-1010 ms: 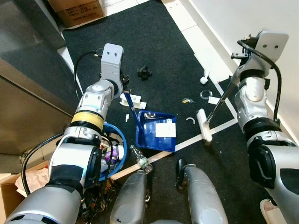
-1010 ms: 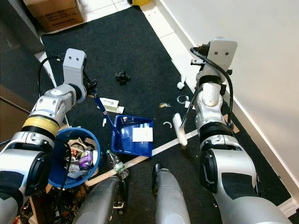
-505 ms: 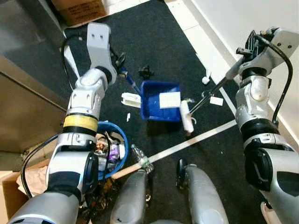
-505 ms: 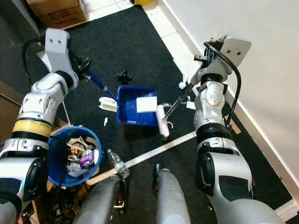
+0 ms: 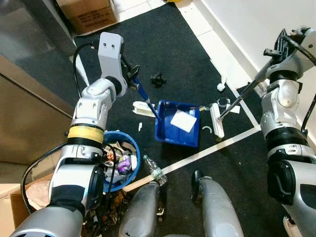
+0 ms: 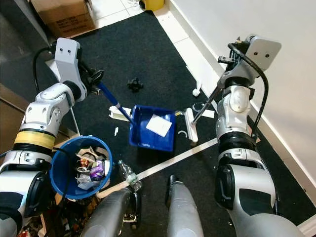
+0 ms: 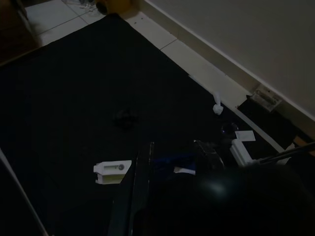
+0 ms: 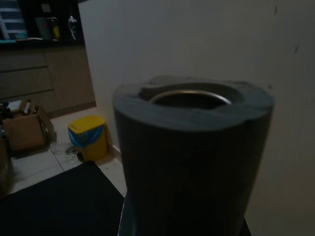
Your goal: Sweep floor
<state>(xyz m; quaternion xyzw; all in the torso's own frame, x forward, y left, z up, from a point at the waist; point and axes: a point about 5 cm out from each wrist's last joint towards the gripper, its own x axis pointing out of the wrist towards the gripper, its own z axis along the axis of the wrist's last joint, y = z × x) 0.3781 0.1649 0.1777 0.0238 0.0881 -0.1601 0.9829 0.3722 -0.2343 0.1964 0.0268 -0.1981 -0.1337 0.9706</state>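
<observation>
A blue dustpan point(image 5: 168, 133) lies on the black carpet with a white sheet of paper point(image 5: 183, 120) in it. Its blue handle runs up and left to my left gripper point(image 5: 132, 76), which is shut on it. The white broom head point(image 5: 216, 121) rests on the carpet just right of the pan, a small gap apart. The broom's thin handle slants up to my right gripper point(image 5: 272, 63), shut on its grey foam grip point(image 8: 192, 162). Loose litter lies around: a white box piece point(image 5: 143, 108), a black lump point(image 5: 157, 78), a curved scrap point(image 5: 206, 129) and a clear ring point(image 5: 219, 102).
A blue bucket point(image 5: 132, 148) full of rubbish stands by my left leg, with a plastic bottle point(image 5: 150, 165) beside it. A white tape line point(image 5: 217, 147) crosses the carpet. A cardboard box point(image 5: 86, 15) sits at the back, cabinets on the left, a wall on the right.
The broom head has drawn back to the right, off the dustpan's edge. The pan has swung nearer to me with the paper still in it. The view has shifted slightly.
</observation>
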